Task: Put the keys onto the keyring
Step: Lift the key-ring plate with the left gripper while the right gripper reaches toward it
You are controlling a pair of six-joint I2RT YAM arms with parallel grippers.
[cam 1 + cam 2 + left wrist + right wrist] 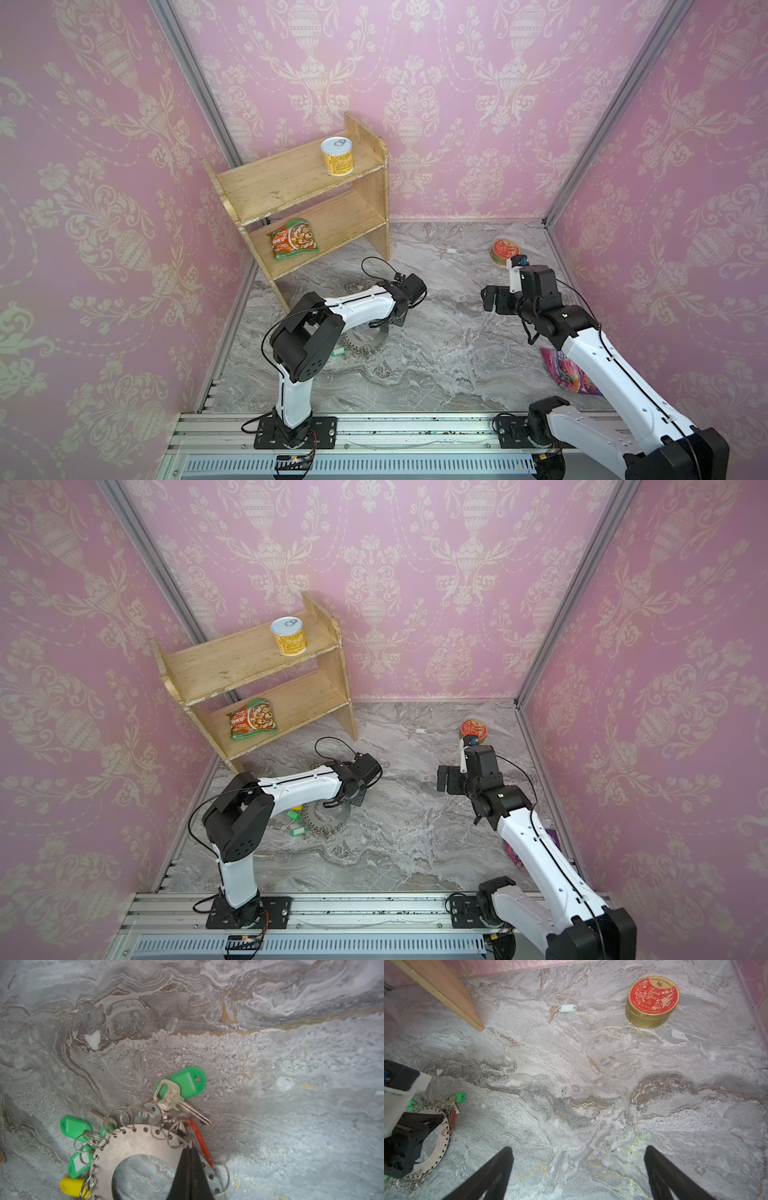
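The keyring is a flat grey metal disc with a wide hole, lying on the marble table, also seen in both top views. Small wire loops fringe its rim. Keys hang there: a silver key with a green tag, two more green tags, a yellow tag and a red tag. My left gripper is shut on one wire loop at the rim. A loose key with a white tag lies far off. My right gripper hangs open and holds nothing.
A wooden shelf stands at the back left with a yellow can on top and a snack packet below. A round red-topped tin sits at the back right. A purple packet lies under the right arm.
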